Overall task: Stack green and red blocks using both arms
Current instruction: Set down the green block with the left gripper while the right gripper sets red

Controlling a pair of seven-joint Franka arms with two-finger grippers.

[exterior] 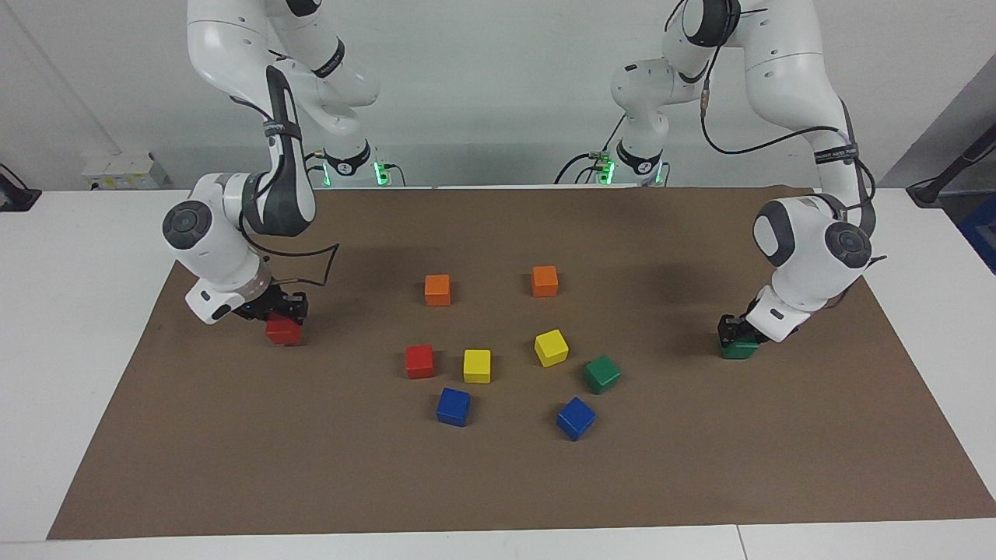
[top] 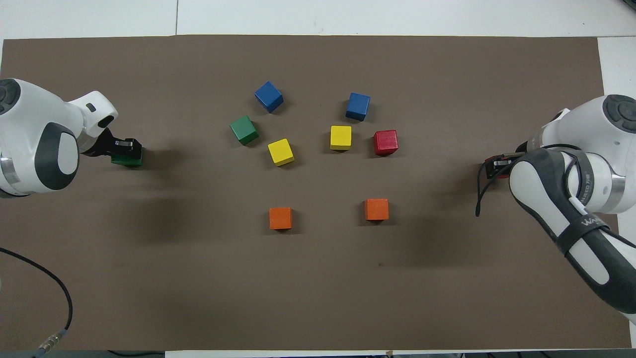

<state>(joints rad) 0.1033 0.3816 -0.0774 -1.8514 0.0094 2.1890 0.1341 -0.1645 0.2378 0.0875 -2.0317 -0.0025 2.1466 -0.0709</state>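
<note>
Facing view: we see our right tool (exterior: 278,313) clamped on a red block (exterior: 282,330) at frame left, our left tool (exterior: 735,330) clamped on a green block (exterior: 739,348) at frame right; the other red block (exterior: 419,362) and green block (exterior: 602,374) sit mid-tabletop (exterior: 233,467).

Red blocks (exterior: 419,362), green blocks (exterior: 602,374), orange, yellow and blue cubes (exterior: 454,406) on brown mat (exterior: 498,482).
</note>
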